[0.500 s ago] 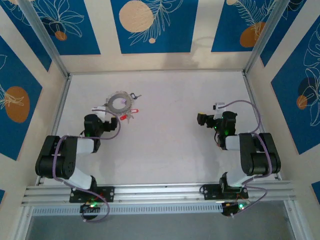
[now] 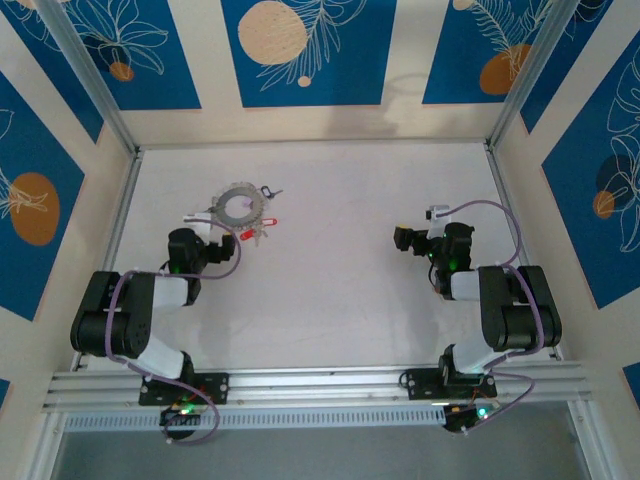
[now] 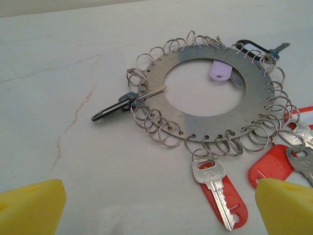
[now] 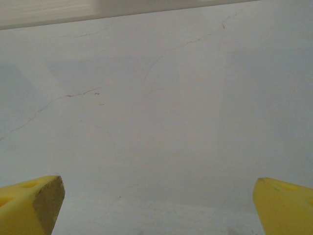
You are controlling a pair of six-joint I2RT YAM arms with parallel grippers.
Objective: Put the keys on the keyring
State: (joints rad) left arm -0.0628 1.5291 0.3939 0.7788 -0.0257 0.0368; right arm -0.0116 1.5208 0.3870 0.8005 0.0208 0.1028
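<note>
The keyring is a flat silvery ring plate with several small wire loops round its rim, lying on the table. A silver key on a red tag hangs from one near loop. A second red tag and key lie to its right. A black-headed key sticks out on the left, and a pale purple head lies in the ring's hole. My left gripper is open just short of the ring, empty. My right gripper is open over bare table, far right of the ring.
The white tabletop has fine hairline cracks. Metal frame rails and blue-patterned walls close in the left, back and right sides. Both arm bases sit on the near rail.
</note>
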